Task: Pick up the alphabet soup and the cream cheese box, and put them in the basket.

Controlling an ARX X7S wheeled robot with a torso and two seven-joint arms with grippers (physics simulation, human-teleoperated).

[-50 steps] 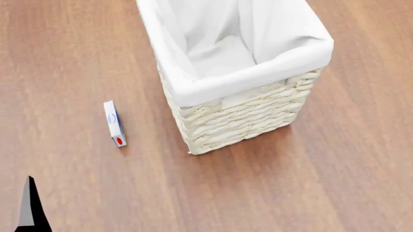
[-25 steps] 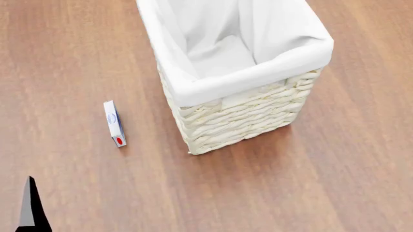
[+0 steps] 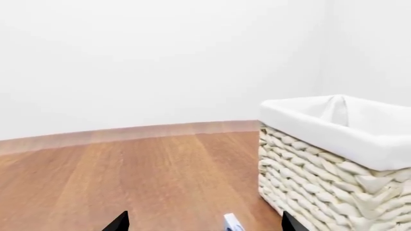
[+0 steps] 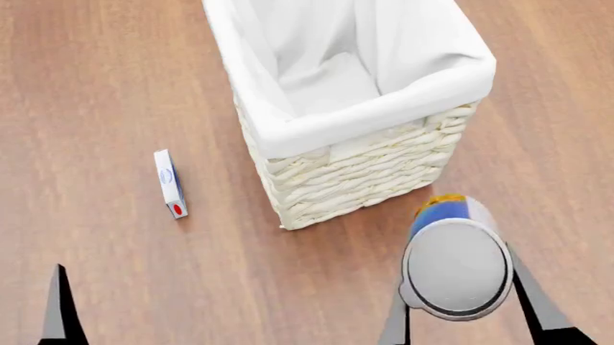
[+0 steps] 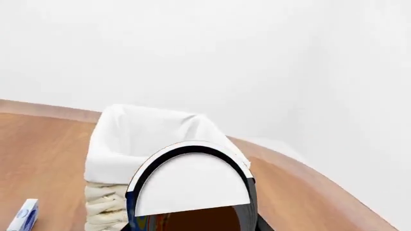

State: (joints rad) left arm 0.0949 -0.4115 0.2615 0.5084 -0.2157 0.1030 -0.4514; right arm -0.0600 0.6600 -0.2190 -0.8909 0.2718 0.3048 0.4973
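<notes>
Head view, contents as follows. Item one: the alphabet soup, clamped between the fingers of my right gripper, one dark finger on each side of the can; pale lid turned up toward the camera, blue label shading to orange at its far end; carried above the wooden floor, near and to the right of the basket, not touching it. Item two: the basket, cream wicker, white cloth liner folded over the rim, standing upright at centre, far side cut off by the frame; no object visible in the part of its interior that shows. Item three: the cream cheese box, white with blue oval and red mark, lying on the floor to the left of the basket, apart from it. Item four: my left gripper, two dark fingertips held wide apart with nothing between them, low over the floor, the box's corner showing between the tips in the left wrist view; in the head view only one tip shows, at the near left corner. Right wrist view: the can's pale lid fills the foreground, with the basket beyond it and the box on the floor to its left.
</notes>
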